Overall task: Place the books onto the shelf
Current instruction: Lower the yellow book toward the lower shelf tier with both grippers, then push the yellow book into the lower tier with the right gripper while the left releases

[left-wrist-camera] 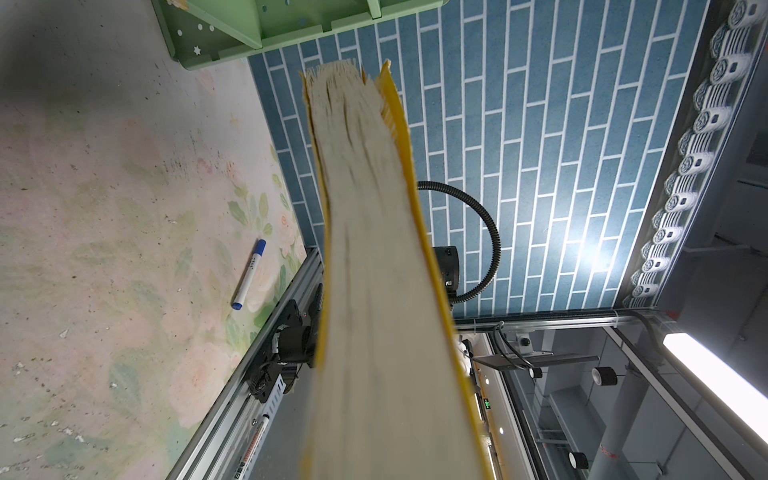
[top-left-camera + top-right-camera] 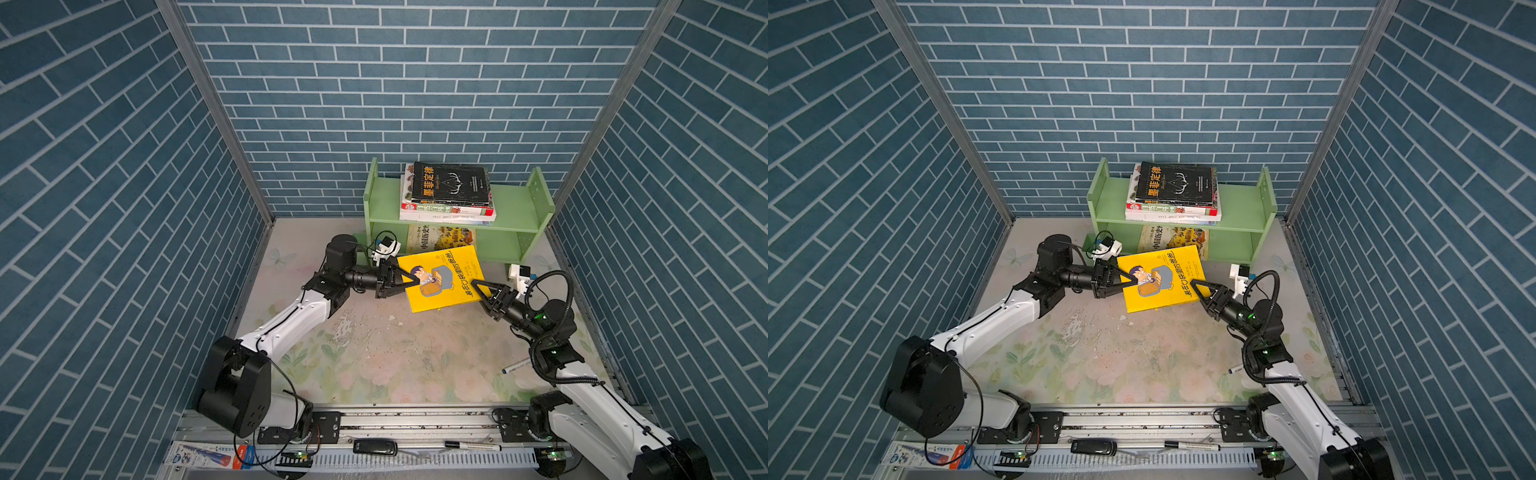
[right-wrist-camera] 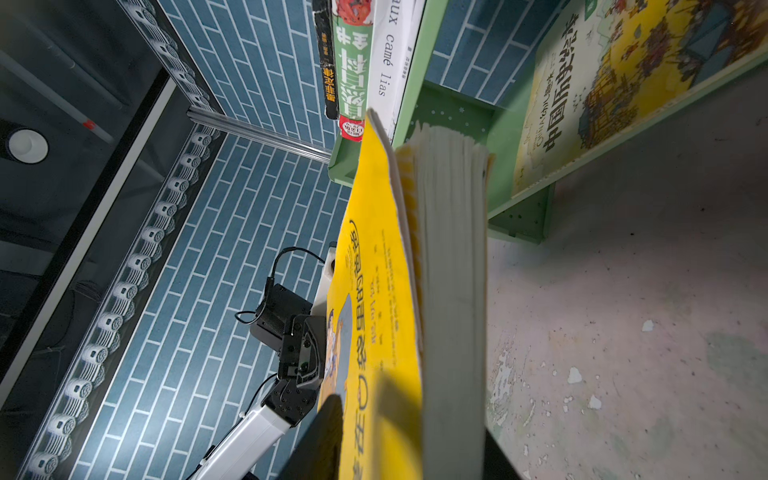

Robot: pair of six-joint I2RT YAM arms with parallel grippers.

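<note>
a robotics lab test booth. blue brick-print panels (image 2: 415, 83) in aluminium framing (image 2: 218, 112) enclose a floral-printed surface (image 2: 374, 365), with two robot arms (image 2: 291, 320) bolted to a metal rail (image 2: 415, 419) along its front.

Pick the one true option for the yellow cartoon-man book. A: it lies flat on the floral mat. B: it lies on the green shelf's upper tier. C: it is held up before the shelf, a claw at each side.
C: the yellow cartoon-man book hangs before the light green wooden shelf, left claw clamped on one edge, right claw straddling the opposite edge.
</note>
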